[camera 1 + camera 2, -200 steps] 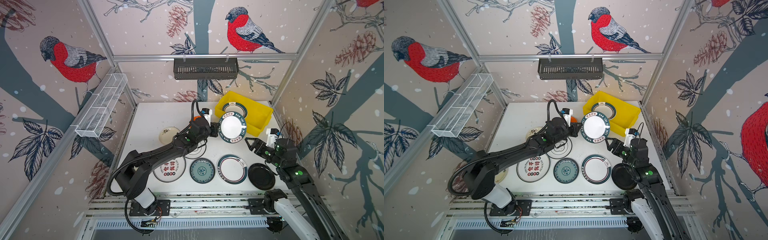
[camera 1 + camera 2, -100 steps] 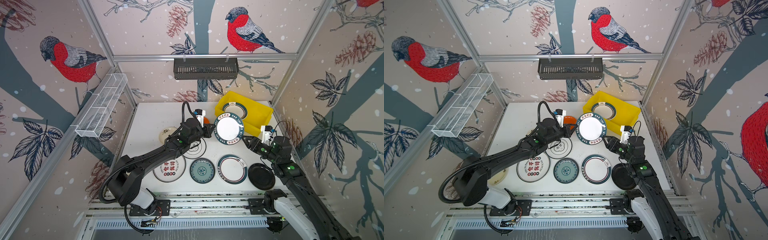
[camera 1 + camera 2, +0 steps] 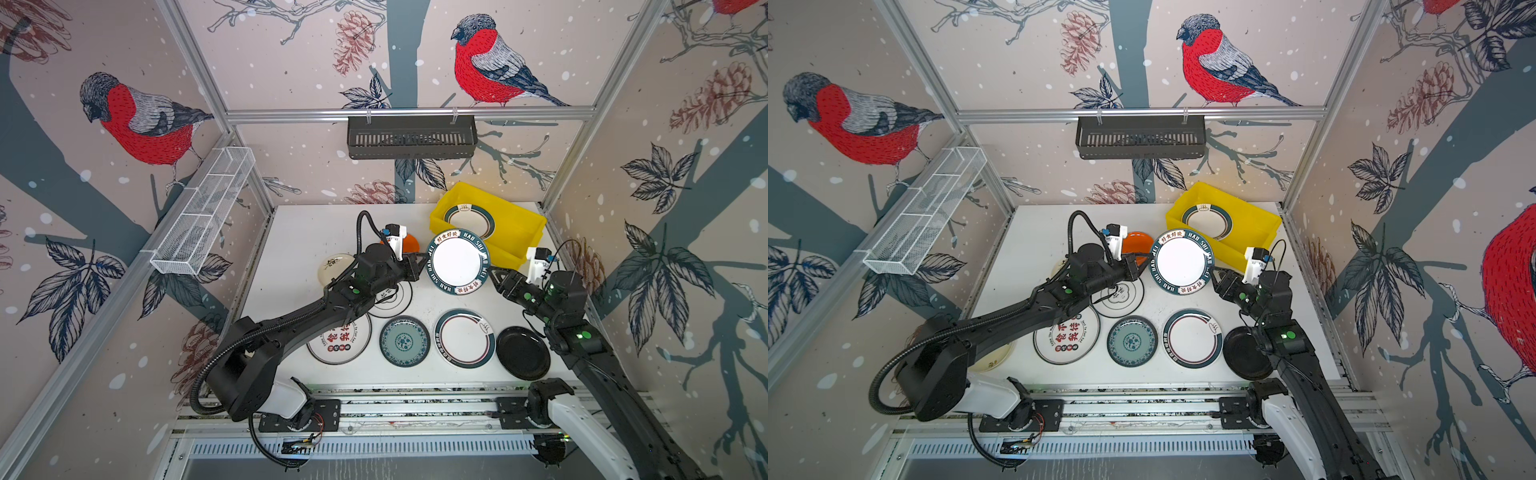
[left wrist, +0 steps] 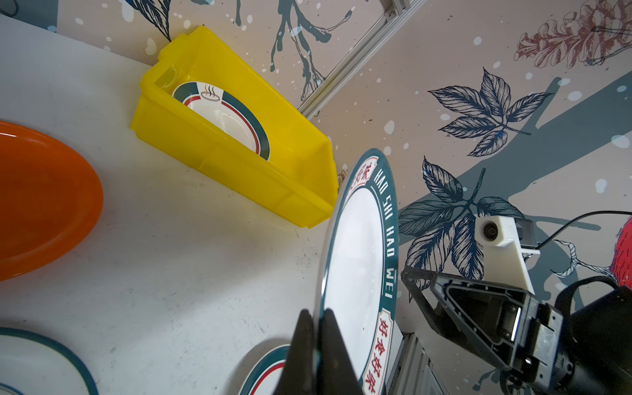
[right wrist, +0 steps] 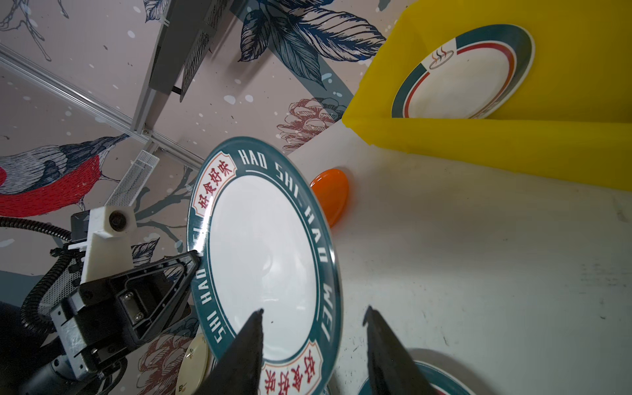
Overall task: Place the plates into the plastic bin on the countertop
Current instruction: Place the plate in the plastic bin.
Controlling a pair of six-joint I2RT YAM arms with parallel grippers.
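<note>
My left gripper (image 4: 316,311) is shut on the rim of a white plate with a lettered teal rim (image 3: 457,262) (image 3: 1181,262), held tilted above the countertop (image 3: 307,237). My right gripper (image 5: 313,311) is open at the plate's opposite edge, one finger in front of the plate's face (image 5: 263,253) and one beyond its rim. The yellow plastic bin (image 3: 519,237) (image 4: 222,160) stands just behind, with one teal-rimmed plate (image 3: 469,220) leaning inside. Several plates lie on the countertop: orange (image 3: 409,241), cream (image 3: 334,266), red-character (image 3: 340,343), teal-patterned (image 3: 404,341), teal-rimmed (image 3: 464,337), black (image 3: 523,352).
A black slatted basket (image 3: 411,137) hangs on the back rail and a white mesh basket (image 3: 203,212) on the left rail. A black-rimmed white plate (image 3: 392,297) lies partly under my left arm. Aluminium rails (image 3: 395,403) edge the front.
The left arm has shifted the held plate slightly left. The right gripper has come up to the plate's edge and its jaws have narrowed around it.
</note>
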